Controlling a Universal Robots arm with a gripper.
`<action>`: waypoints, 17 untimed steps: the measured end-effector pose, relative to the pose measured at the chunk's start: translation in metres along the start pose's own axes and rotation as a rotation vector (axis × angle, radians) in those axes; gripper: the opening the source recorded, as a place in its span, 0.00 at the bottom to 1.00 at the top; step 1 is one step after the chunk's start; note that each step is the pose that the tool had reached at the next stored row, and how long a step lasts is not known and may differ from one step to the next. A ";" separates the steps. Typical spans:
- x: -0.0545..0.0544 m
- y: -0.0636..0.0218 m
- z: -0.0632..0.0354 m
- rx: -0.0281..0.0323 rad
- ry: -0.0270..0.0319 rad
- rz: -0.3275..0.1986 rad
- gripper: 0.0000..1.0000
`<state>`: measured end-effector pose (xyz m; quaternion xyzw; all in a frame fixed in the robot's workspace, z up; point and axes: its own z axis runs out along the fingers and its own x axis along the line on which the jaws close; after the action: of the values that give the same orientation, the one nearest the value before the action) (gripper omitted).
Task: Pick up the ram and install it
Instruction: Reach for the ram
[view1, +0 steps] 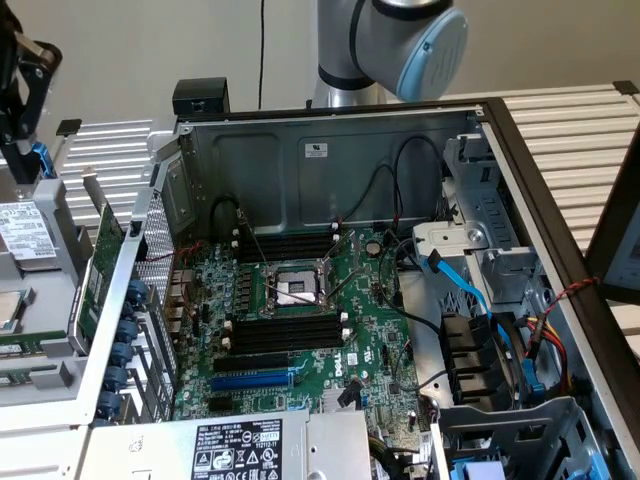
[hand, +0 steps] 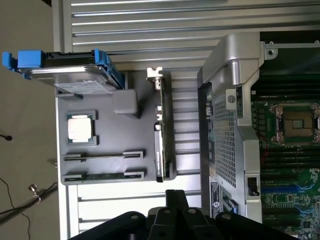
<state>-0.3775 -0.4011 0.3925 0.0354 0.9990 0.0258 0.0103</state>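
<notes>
Two ram sticks stand on edge in grey holders on the parts tray (hand: 100, 125), one (hand: 104, 156) beside the other (hand: 104, 175); each is a thin green strip. My gripper (hand: 175, 194) hovers above the tray, off to the side of the sticks and apart from them, its black fingers pressed together with nothing between them. In the exterior view the gripper (view1: 18, 95) hangs at the far left over the tray. The open computer case holds the motherboard (view1: 300, 330) with black memory slots (view1: 285, 332) on both sides of the CPU socket (view1: 292, 288).
On the tray also sit a hard drive with blue rails (hand: 65, 70), a loose CPU (hand: 80, 127) and a large green expansion card (hand: 162, 130) on its edge. The case's side wall (hand: 227, 130) rises between tray and motherboard. Cables (view1: 470, 300) crowd the case on the exterior view's right.
</notes>
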 end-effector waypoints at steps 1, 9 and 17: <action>0.004 -0.0004 -0.0001 -0.0003 0.0000 0.000 0.10; 0.041 -0.0034 -0.0009 -0.0044 0.0002 0.000 0.10; 0.067 -0.0056 -0.0015 -0.0101 0.0007 0.000 0.10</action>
<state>-0.4450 -0.4020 0.3925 0.0355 0.9988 0.0308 0.0101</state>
